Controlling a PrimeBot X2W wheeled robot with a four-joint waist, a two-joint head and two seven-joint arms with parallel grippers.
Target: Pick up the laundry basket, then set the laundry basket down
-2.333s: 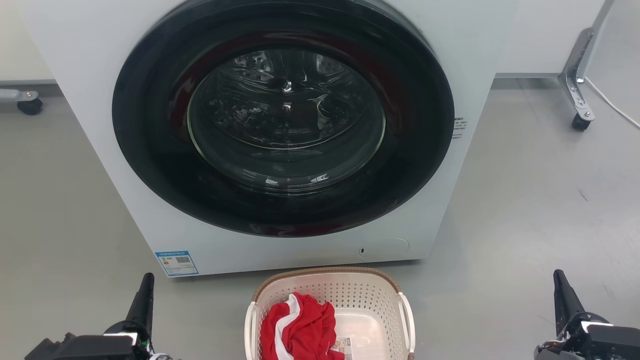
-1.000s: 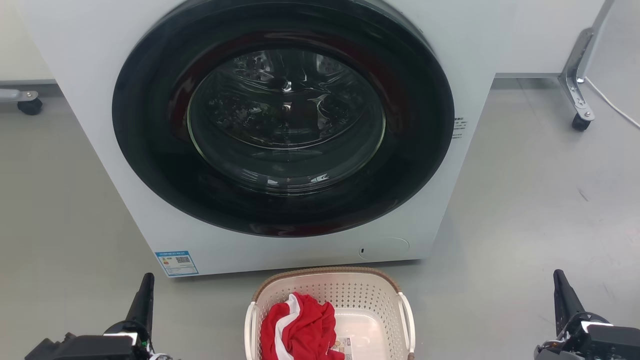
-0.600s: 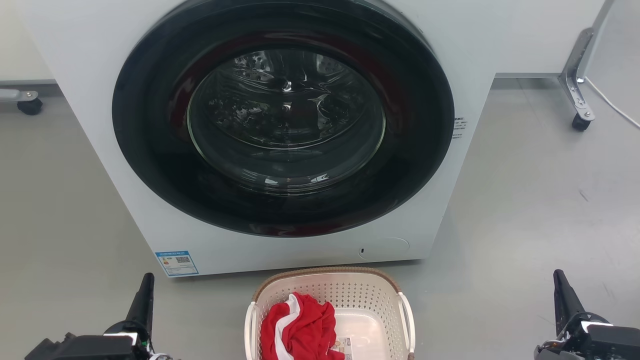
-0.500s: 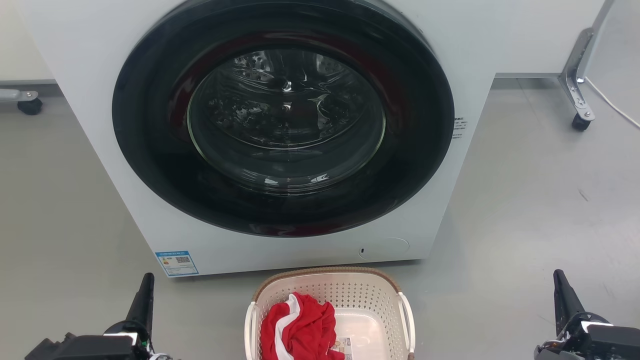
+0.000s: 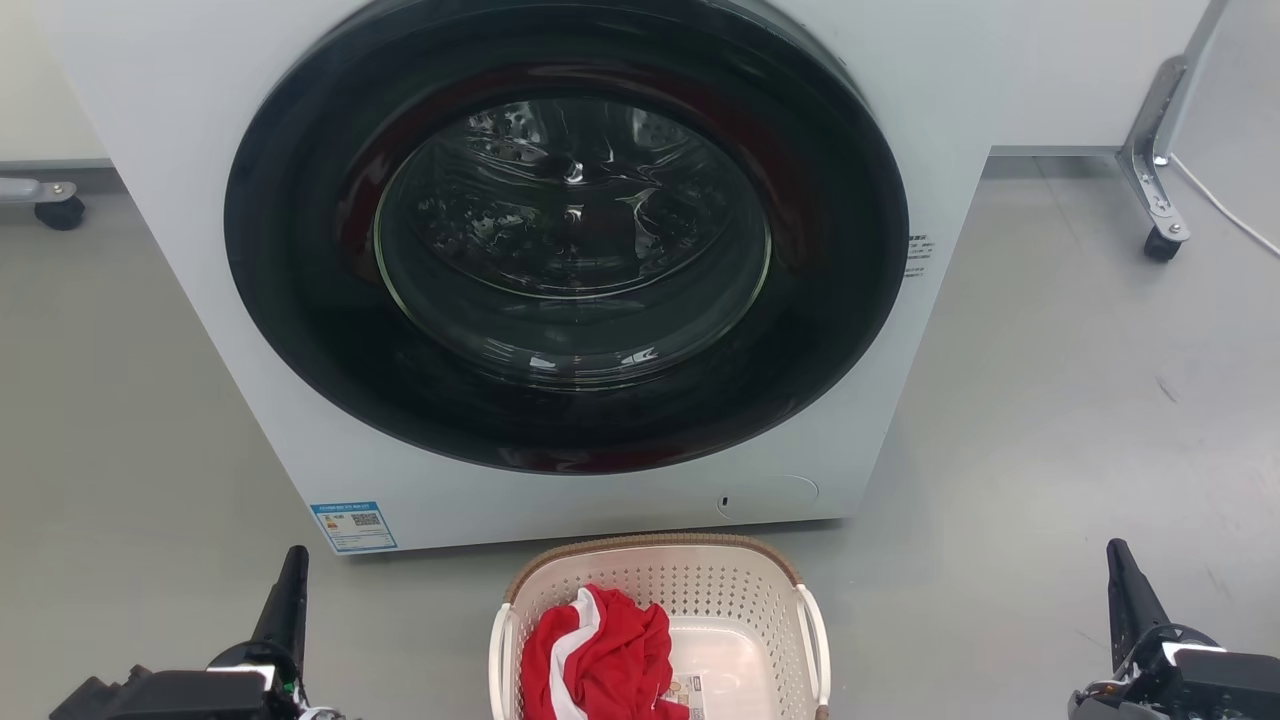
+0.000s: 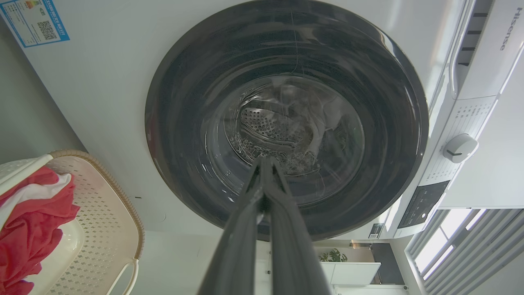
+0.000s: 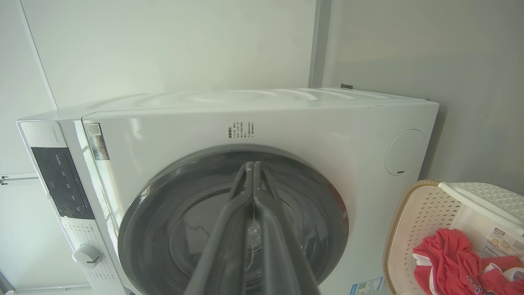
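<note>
The cream-white perforated laundry basket (image 5: 740,590) with a brown woven rim stands on the grey floor just in front of the washing machine, at the bottom centre of the head view. A red and white garment (image 5: 600,655) lies in its left half. The basket (image 6: 102,221) sits at the lower left of the left wrist view, and the basket (image 7: 425,213) sits at the lower right of the right wrist view. My left gripper (image 5: 293,562) is well left of the basket, shut and empty. My right gripper (image 5: 1117,557) is far to its right, shut and empty. Both point at the machine.
A white front-loading washing machine (image 5: 200,200) with a closed dark round door (image 5: 570,240) rises right behind the basket. A castor leg (image 5: 1160,240) stands at the far right and another wheel (image 5: 60,210) at the far left. Grey floor lies on both sides.
</note>
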